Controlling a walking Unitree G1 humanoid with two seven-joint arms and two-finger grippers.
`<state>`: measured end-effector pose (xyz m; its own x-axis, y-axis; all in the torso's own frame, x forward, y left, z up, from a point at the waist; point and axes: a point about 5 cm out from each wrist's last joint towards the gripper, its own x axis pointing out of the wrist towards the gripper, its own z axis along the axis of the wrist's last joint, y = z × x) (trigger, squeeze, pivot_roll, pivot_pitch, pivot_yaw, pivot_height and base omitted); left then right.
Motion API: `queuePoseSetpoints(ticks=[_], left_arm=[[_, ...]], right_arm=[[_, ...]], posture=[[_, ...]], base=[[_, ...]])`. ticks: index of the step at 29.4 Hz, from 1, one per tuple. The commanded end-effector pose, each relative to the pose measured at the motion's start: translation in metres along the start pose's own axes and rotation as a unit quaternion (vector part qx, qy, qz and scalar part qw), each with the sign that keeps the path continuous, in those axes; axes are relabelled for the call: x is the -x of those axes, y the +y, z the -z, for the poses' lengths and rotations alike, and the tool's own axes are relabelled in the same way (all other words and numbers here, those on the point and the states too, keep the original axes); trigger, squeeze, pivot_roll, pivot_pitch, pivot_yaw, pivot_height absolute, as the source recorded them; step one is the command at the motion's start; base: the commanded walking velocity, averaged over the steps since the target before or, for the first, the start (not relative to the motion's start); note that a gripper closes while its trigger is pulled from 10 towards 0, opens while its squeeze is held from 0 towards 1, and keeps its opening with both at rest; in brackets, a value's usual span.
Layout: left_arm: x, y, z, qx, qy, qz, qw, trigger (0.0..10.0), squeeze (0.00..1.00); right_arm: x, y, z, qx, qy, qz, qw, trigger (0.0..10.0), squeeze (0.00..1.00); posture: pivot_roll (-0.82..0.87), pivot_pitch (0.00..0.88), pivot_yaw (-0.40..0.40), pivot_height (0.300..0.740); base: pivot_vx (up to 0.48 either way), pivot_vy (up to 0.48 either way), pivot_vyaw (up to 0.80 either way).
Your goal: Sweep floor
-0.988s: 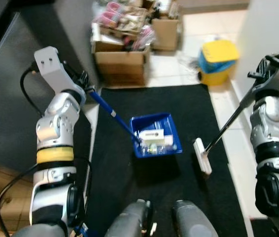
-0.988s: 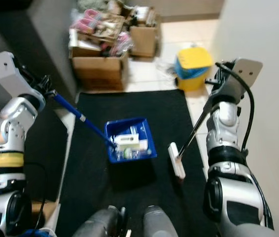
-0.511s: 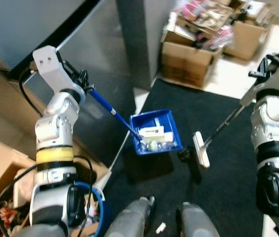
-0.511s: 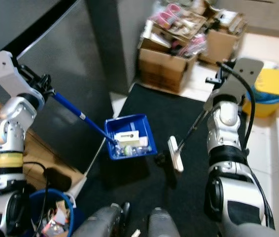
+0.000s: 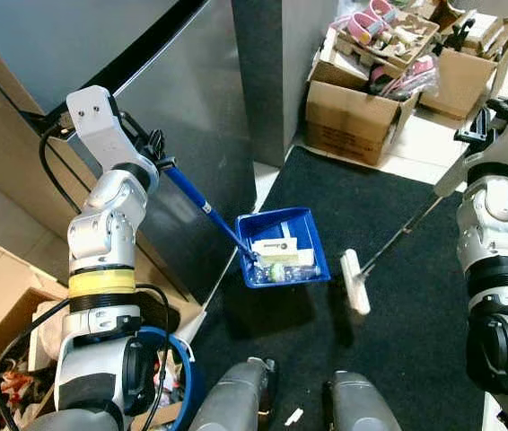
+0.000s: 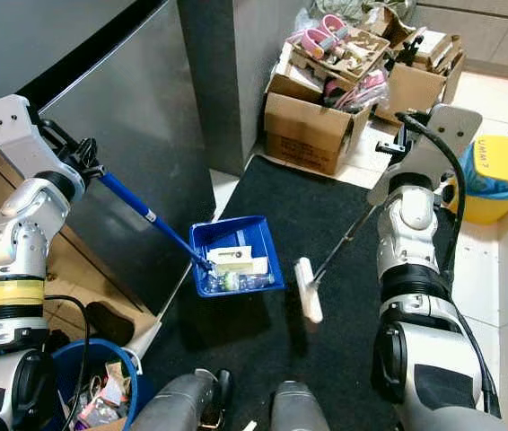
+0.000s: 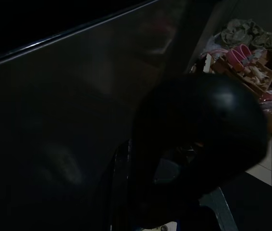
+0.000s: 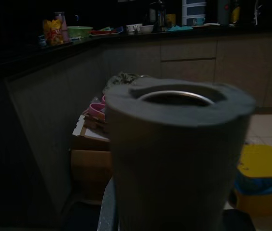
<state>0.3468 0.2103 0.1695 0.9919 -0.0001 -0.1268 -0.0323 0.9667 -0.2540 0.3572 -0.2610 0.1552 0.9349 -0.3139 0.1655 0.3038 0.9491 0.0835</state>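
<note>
In the left eye view, the left pincer (image 5: 157, 162) clasps the blue handle of the dustpan (image 5: 285, 258), which hangs over the black mat (image 5: 398, 269) with litter inside. The right pincer (image 6: 396, 146) grips the broom (image 6: 308, 289), its white head above the mat. The left wrist view is dark; its fingers cannot be made out. The right wrist view shows the broom's grey handle end (image 8: 174, 149) up close, with a yellow bin (image 8: 263, 185) behind.

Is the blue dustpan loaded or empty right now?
Loaded. The blue dustpan holds white packaging and small scraps, including a green bit, lying in its tray above the black mat.
</note>
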Motion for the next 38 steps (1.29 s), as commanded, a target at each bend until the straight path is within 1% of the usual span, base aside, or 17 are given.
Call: queuePoseSetpoints(ticks=[1,5,36,38], left_arm=[[-0.0002,0.0000,-0.0077,-0.003,-0.019,0.005,1.000,10.0,0.00],[-0.0003,-0.0001,-0.0079,-0.003,-0.022,0.007,1.000,10.0,0.00],[-0.0011,0.0017,-0.0081,-0.004,-0.022,0.004,1.000,10.0,0.00],[-0.0010,0.0017,-0.0082,-0.004,-0.022,0.004,1.000,10.0,0.00]], right_arm=[[-0.0025,0.0015,-0.0059,-0.002,-0.013,-0.002,1.000,10.0,0.00],[-0.0025,0.0015,-0.0059,-0.002,-0.013,-0.002,1.000,10.0,0.00],[-0.0015,0.0030,-0.0039,-0.003,-0.010,-0.004,1.000,10.0,0.00],[-0.0015,0.0035,-0.0038,-0.003,-0.010,-0.006,1.000,10.0,0.00]], posture=[[-0.04,0.000,0.056,0.740],[-0.04,0.000,0.056,0.740],[-0.03,0.004,0.058,0.740],[-0.03,0.004,0.058,0.740]], base=[[0.000,0.000,0.00],[0.000,-0.141,0.00],[0.278,-0.385,0.00],[0.000,-0.251,0.00]])
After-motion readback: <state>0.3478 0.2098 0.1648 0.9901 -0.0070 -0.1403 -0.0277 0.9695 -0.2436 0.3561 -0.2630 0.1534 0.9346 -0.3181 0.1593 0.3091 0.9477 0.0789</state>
